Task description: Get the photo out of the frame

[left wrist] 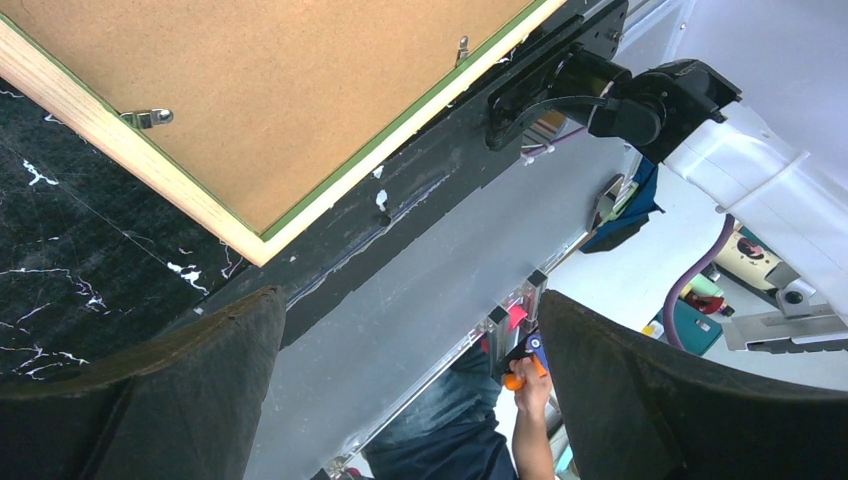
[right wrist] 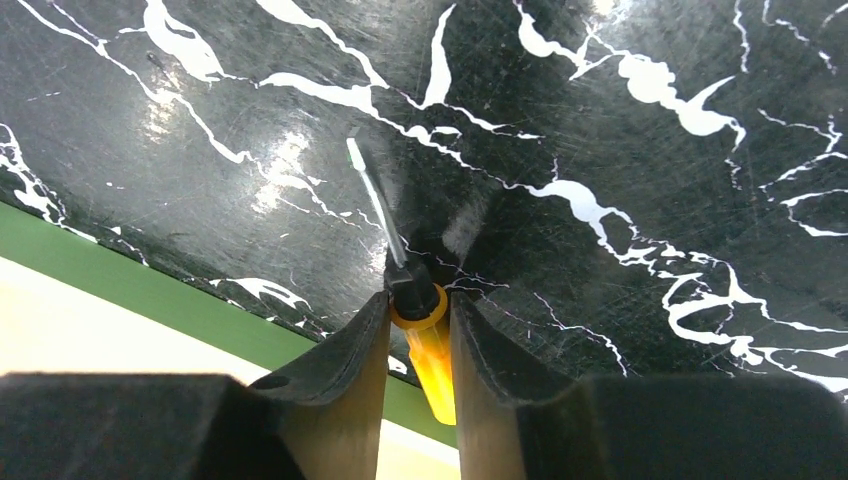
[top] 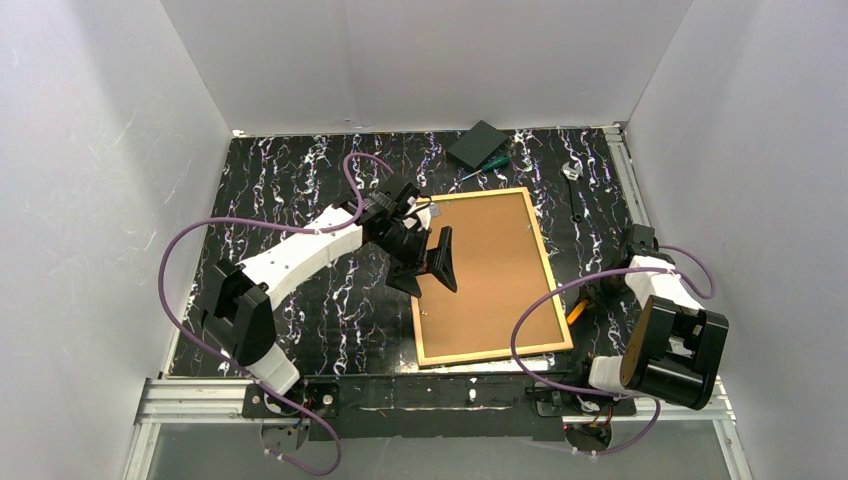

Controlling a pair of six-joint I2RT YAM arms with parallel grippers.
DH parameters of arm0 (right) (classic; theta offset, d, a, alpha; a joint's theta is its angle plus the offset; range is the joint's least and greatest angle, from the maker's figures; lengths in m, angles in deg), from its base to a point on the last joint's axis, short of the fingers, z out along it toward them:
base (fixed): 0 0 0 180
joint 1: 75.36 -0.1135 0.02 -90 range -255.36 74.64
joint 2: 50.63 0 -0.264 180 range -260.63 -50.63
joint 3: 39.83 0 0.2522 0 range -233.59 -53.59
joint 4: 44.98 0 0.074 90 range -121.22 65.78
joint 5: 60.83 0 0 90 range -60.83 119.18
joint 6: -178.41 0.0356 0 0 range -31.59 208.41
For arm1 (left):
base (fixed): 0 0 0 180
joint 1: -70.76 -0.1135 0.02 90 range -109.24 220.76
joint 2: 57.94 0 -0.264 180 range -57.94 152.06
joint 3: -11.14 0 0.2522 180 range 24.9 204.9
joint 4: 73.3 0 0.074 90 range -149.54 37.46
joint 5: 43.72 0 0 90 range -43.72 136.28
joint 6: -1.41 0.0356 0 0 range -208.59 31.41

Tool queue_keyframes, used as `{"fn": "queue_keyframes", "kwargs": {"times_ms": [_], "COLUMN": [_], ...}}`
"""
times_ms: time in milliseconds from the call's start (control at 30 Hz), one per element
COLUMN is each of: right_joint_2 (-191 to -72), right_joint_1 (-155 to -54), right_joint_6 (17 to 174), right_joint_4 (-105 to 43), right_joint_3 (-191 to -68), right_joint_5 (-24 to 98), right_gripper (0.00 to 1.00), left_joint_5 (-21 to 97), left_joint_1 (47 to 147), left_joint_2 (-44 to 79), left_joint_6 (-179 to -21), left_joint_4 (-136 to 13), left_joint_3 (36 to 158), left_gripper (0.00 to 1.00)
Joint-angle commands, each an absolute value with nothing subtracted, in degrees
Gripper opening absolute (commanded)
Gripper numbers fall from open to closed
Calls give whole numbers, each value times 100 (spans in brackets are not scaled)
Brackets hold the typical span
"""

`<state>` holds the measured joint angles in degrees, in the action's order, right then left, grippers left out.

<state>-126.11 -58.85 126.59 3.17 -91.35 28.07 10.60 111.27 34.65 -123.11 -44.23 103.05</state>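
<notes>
The frame [top: 495,352] lies face down on the black marble table, its light wood back edge up and its green side showing in the left wrist view [left wrist: 400,125]. The brown backing board [top: 495,270] fills it. The photo is hidden under the board. My left gripper [top: 408,280] hovers over the frame's left edge; its jaws [left wrist: 410,310] are open and empty. My right gripper [top: 592,298] sits just right of the frame, shut on a yellow-handled screwdriver [right wrist: 435,365] whose tip touches the table beside the green edge [right wrist: 150,295].
A black box [top: 477,143], a green screwdriver [top: 485,167] and a small metal part [top: 571,170] lie at the back. Metal clips [left wrist: 150,118] hold the board. White walls enclose three sides. A person's hand [left wrist: 525,385] shows beyond the near edge.
</notes>
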Motion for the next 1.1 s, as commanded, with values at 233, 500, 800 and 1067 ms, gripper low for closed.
{"fn": "queue_keyframes", "kwargs": {"times_ms": [233,500,800,1067], "right_joint_2": [-12755,-12283,-10521,-10472], "right_joint_1": [-5869,-5898,-7575,-10587], "right_joint_6": [12413,11666,11461,12977], "right_joint_4": [507,912,464,-2104], "right_joint_3": [-9624,-10497,-10173,-9019], "right_joint_5": [2547,2549,5017,5386], "right_gripper": [4,1,1,1], "left_joint_5": [1141,1357,1502,475], "left_joint_1": [11106,11103,11088,11130], "left_joint_2": [3430,3461,3225,3515], "left_joint_6": [-12052,-11952,-12662,-14485], "left_joint_4": [-3942,-4389,-5237,-7455], "left_joint_3": [10170,9861,9761,9499], "left_gripper": [98,98,98,93]}}
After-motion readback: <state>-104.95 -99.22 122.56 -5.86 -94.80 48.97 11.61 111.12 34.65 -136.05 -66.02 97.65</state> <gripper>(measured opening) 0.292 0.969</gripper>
